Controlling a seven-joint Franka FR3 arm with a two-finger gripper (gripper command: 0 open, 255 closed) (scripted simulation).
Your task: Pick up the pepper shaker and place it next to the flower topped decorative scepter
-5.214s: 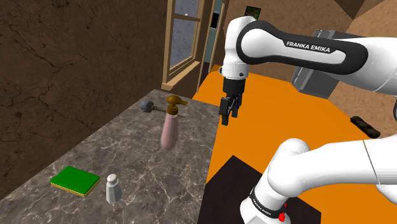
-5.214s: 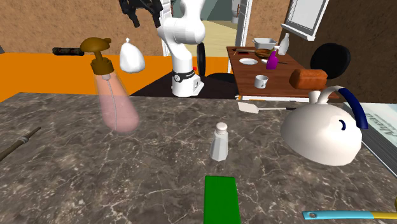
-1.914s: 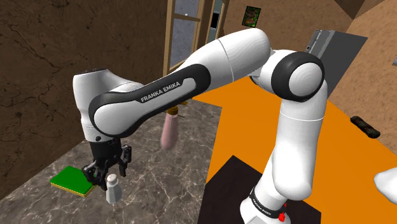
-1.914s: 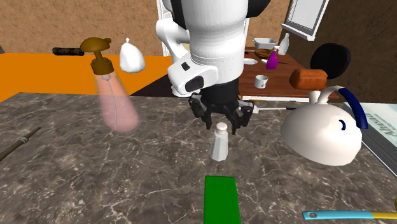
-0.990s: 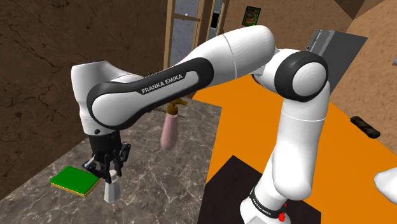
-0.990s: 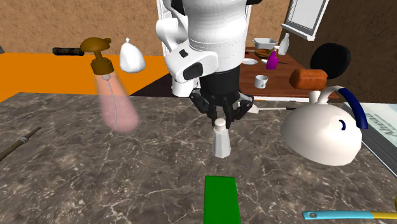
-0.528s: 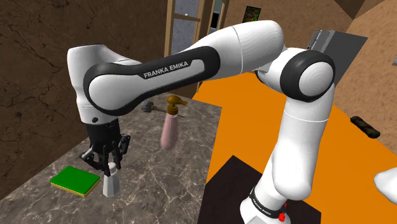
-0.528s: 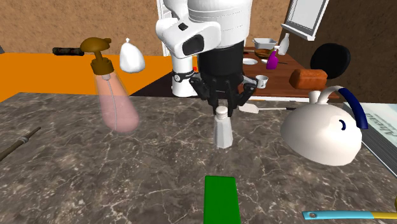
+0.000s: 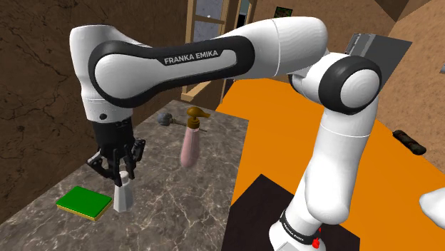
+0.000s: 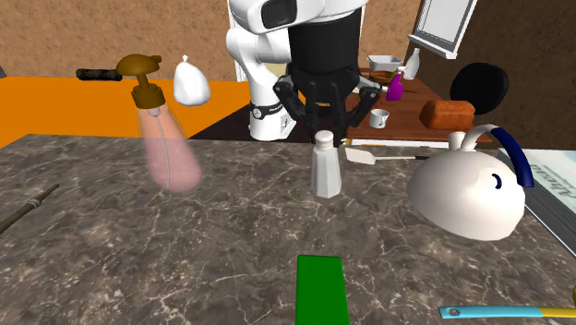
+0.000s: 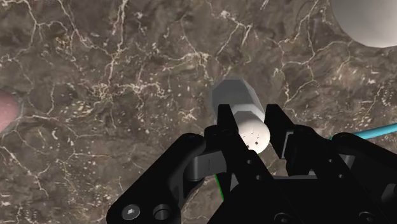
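The gripper (image 9: 123, 175), fingers pinching the cap of the pepper shaker (image 9: 123, 196), has raised it off the counter (image 9: 178, 192) — lift done, carry to the scepter (image 9: 166, 118) remains.

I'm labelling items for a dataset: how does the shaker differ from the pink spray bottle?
The shaker is plain white; the bottle is pink with a brown spray head. The shaker is shorter than the bottle. The hand is shut on the shaker's cap, while the bottle stands free, untouched. Both narrow toward the top and are at the same dark marbled counter.
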